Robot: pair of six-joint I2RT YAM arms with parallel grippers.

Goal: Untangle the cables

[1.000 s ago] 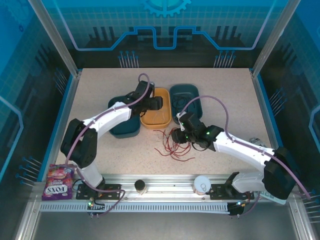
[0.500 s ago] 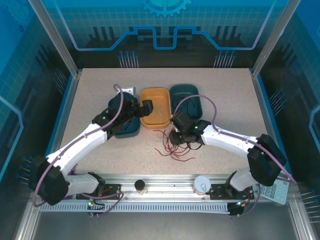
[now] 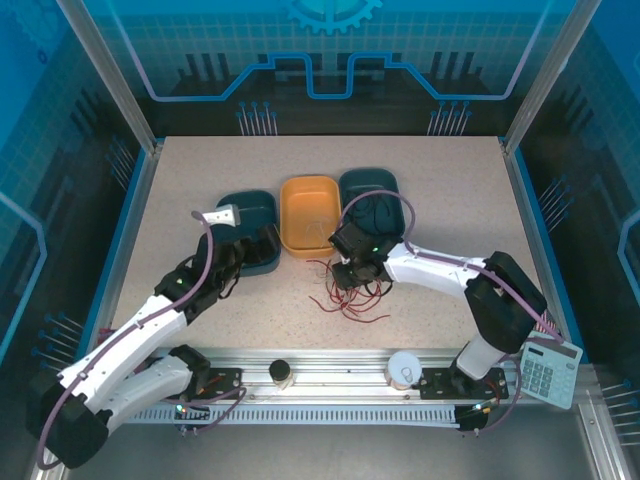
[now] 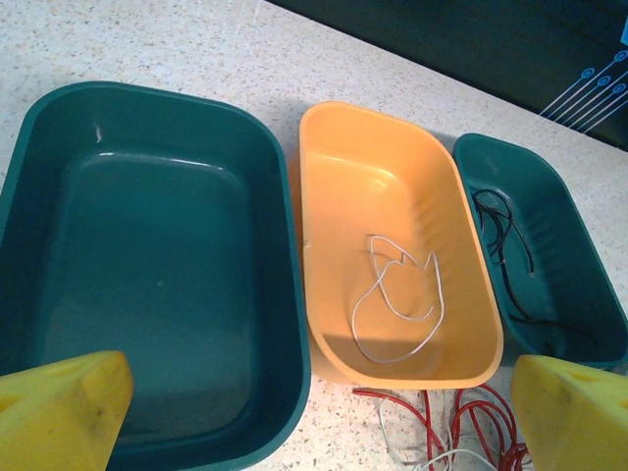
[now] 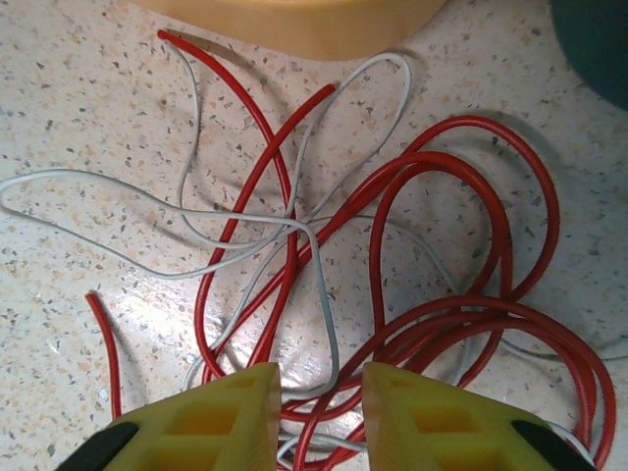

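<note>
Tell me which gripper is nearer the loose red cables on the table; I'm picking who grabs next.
Right. The right gripper hovers directly over the cables; the left gripper sits back over the left teal bin.

This is a robotics lab cell. A speckled table (image 3: 450, 190) is boxed in by aluminium frame posts (image 3: 108, 75) and translucent blue panels (image 3: 60, 150). The panel behind the table is printed with circuit lines and a gear emblem. A slotted metal rail (image 3: 330, 368) along the table's near edge carries two white robot arms (image 3: 130, 335) with purple cabling. On the table lie three plastic trays (image 3: 300, 190) and the cables (image 3: 350, 298). A calculator (image 3: 545, 368) rests off its near right corner.
</note>
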